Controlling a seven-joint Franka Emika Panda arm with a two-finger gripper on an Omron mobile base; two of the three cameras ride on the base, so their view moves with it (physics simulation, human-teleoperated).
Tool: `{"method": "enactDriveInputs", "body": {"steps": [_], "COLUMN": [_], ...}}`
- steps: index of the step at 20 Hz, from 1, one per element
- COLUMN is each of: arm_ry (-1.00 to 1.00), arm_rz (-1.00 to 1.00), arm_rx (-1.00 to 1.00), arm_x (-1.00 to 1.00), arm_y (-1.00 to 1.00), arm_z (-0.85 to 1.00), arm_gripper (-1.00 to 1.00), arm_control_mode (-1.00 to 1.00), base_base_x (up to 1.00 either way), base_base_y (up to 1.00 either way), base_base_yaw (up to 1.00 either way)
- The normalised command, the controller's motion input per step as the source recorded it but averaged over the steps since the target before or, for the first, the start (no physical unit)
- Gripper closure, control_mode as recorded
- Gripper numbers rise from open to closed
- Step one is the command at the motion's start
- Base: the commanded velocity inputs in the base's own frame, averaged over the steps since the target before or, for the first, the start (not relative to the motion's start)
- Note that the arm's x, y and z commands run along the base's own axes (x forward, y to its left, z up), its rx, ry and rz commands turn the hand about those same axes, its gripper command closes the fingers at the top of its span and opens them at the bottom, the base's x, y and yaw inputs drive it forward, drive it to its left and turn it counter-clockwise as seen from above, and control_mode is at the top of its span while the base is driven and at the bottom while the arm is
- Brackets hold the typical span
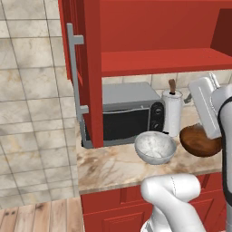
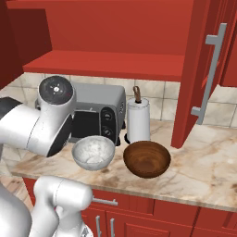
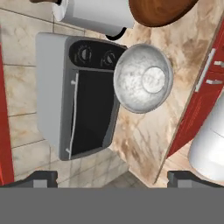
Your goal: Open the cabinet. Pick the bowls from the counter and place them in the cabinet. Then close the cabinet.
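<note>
Cabinet (image 2: pixel 111 41) doors open, red shelf bare. Marble bowl (image 1: pixel 155 147) and wood bowl (image 2: pixel 146 159) side by side on counter (image 2: pixel 203 162), before microwave (image 2: pixel 99 113) and paper towel roll (image 2: pixel 138 119). Gripper (image 3: pixel 112 178) jaws spread wide, holding nothing, above the marble bowl.

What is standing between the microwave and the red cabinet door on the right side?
A paper towel roll on its holder stands between the microwave and the open cabinet door, on the counter, as the right base view shows.

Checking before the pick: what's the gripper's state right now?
Gripper: open, fingers spread wide, holding nothing, above the marble bowl.
</note>
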Motion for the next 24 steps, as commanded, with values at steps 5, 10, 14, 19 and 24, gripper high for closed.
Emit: {"method": "enactDriveInputs", "body": {"steps": [5,10,14,19,24], "arm_ry": [-0.02,0.0,0.0,0.0,0.08], "arm_rz": [0.08,0.03,0.03,0.06,0.05], "arm_rx": [-0.12,-0.2,-0.17,-0.13,-0.06], "arm_x": [0.2,0.12,0.29,0.36,0.23], "arm_y": [-0.17,-0.1,-0.09,-0.16,-0.29], "arm_z": [-0.4,-0.49,-0.41,-0.4,-0.38], "arm_gripper": [-1.0,-1.0,-1.0,-1.0,-1.0], "arm_control_mode": [-1.0,-1.0,-1.0,-1.0,-1.0], "base_base_x": [0.0,0.0,0.0,0.0,0.0], "base_base_y": [0.0,0.0,0.0,0.0,0.0], "base_base_yaw": [0.0,0.0,0.0,0.0,0.0]}}
